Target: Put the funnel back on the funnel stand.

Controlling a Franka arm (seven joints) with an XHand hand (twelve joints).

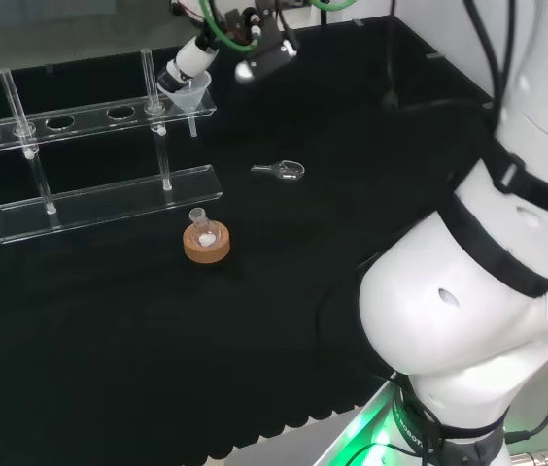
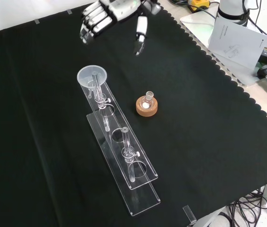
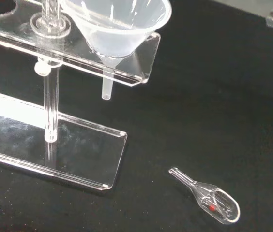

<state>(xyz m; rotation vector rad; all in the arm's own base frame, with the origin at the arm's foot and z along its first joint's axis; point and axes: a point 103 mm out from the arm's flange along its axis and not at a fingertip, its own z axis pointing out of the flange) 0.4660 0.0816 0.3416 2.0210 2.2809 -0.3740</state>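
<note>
funnel (image 3: 119, 26) sits in the end hole of the stand (image 3: 78, 145), stem hanging through the upper shelf. hand (image 2: 106, 16) is apart from it, fingers relaxed, holding nothing. placement looks complete; only withdrawal remains.

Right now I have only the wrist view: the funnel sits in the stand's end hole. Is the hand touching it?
Observer: It seems not. In the front view the hand is apart from the funnel, its fingers relaxed and holding nothing.
Operator: Is there anything on the cloth besides the stand and the little glass scoop?
Observer: Yes. A small flask stands on a cork ring, to the right of the stand in the front view.
Operator: Does the hand reach that flask?
Observer: No. In the head view the flask is well nearer the camera than the hand.
</note>
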